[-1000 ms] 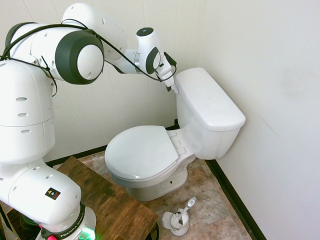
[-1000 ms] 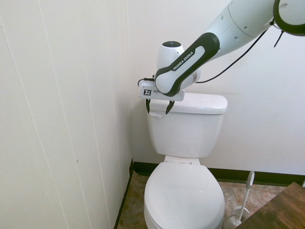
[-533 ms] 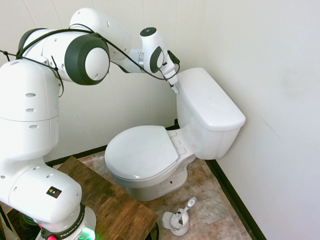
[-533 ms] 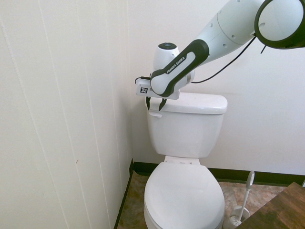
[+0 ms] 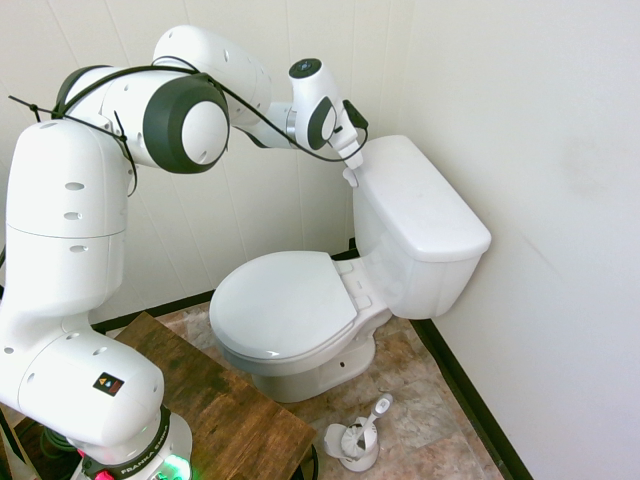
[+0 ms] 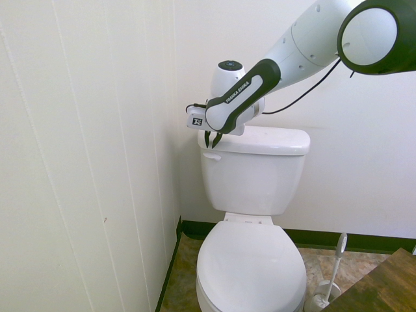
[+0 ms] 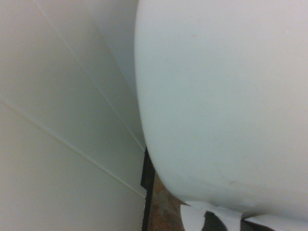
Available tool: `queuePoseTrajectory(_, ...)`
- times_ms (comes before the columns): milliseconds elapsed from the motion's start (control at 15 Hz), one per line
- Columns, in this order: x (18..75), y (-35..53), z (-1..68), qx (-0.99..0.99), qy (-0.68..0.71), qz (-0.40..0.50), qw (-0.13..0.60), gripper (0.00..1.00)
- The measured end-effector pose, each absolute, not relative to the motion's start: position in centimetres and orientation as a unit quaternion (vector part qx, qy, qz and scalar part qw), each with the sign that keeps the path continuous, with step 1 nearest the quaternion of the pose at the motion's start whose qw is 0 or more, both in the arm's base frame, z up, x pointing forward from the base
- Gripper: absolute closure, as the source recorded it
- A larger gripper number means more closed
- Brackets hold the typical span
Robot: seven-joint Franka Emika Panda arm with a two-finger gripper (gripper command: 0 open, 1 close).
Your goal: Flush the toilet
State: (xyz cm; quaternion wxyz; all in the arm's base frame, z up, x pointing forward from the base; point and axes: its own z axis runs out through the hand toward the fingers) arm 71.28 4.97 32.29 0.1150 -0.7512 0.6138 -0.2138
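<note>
- First exterior view: the white arm comes in from the left, bent high, and reaches across to the upper corner of the tank. The pincer [image 5: 351,172] points down right at that corner, next to the panelled wall [image 5: 270,190]. It's too small here to make out the fingers properly.
- Same view, the room: a small bathroom, white panelled walls, dark baseboard, mottled brown stone-look floor [image 5: 420,400]. A dark wooden board [image 5: 220,400] sits at bottom left, and a little white toilet brush [image 5: 360,435] stands in its holder on the floor in front of the bowl.
- Same view, the toilet [image 5: 330,300]: glossy white, oval seat lid down, boxy tank with a flat lid pushed into the corner against the right wall.
- Second exterior view: now the arm comes in from the upper right, wrist hanging over the tank's left front corner. The pincer [image 6: 212,139] has its dark fingers pointing down and pressed nearly together, pinching nothing I can see. The tips sit just above the small white flush lever [image 6: 211,156]; can't tell if they touch it.
- Same view: the toilet [image 6: 253,214] is square on, lid shut, the brush at bottom right.
- Wrist view: blurry close-up, mostly the curved white tank side [image 7: 221,106], panelled wall beside it, a sliver of dark baseboard and floor below.
</note>
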Motion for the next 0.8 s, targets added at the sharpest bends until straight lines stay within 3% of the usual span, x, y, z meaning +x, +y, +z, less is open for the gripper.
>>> queuePoseTrajectory(800,72.5,4.5,28.3,-0.750,0.624,-0.198,0.092,1.00)
